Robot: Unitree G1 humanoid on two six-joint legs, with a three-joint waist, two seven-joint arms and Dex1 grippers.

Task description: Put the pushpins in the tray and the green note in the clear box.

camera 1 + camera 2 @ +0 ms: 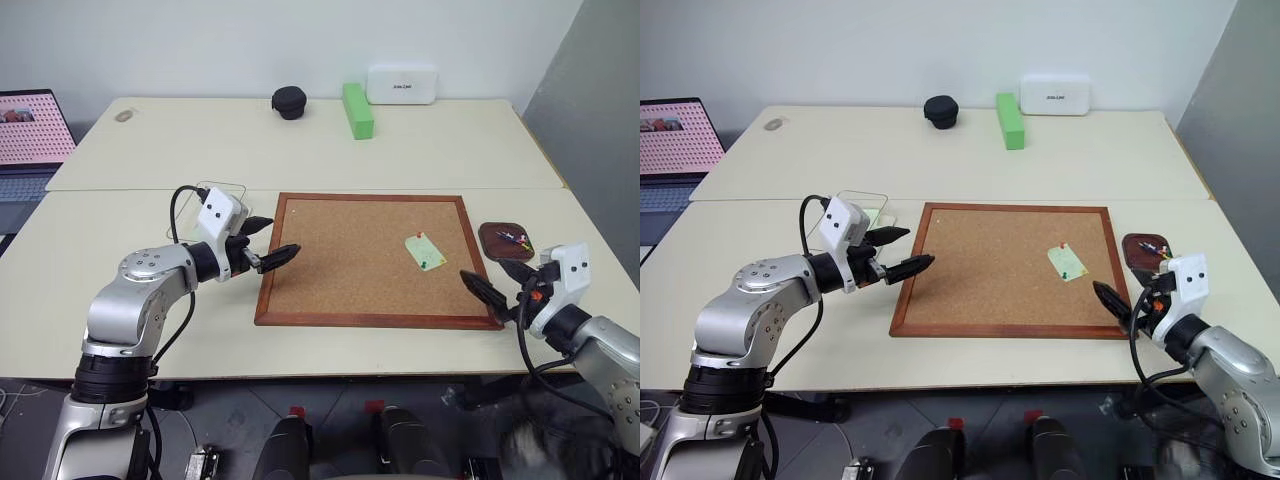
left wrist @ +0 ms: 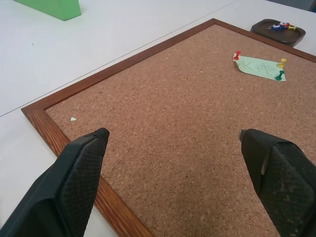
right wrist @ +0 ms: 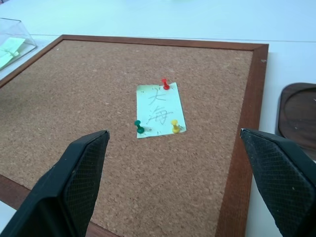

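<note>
Setting: pale table [image 1: 330, 150] in front of a white wall, with a wood-framed cork board [image 1: 330, 262] lying flat near its front edge.
Left gripper [image 1: 266, 242]: fingers spread wide and empty, hovering at the board's left frame edge, pointing across the cork.
Right gripper [image 1: 500, 279]: fingers spread wide and empty, at the board's right front corner, aimed toward the note.
Green note [image 3: 160, 109]: flat on the cork toward the board's right side, fixed by three pushpins [image 3: 165, 84], one red at its top edge, one green and one yellow at its lower corners.
Tray [image 1: 505, 240]: on the table just beside the board's right edge, already holding a few pins.
Clear box [image 1: 854, 213]: on the table just left of the board, behind the left wrist, with pale slips inside.
Risk, tearing: likely if the note is pulled before all three pins are out.
Risk, pin slip: heads are tiny against the broad fingers, so a pinch could skid off, tip a pin sideways or flick it onto the table.
Risk, tray: the right arm sits close to it, and a sweep could nudge it or scatter its pins.
Hard to tell: number of pins in the tray; what the box's slips are; box mostly hidden by the left wrist.
</note>
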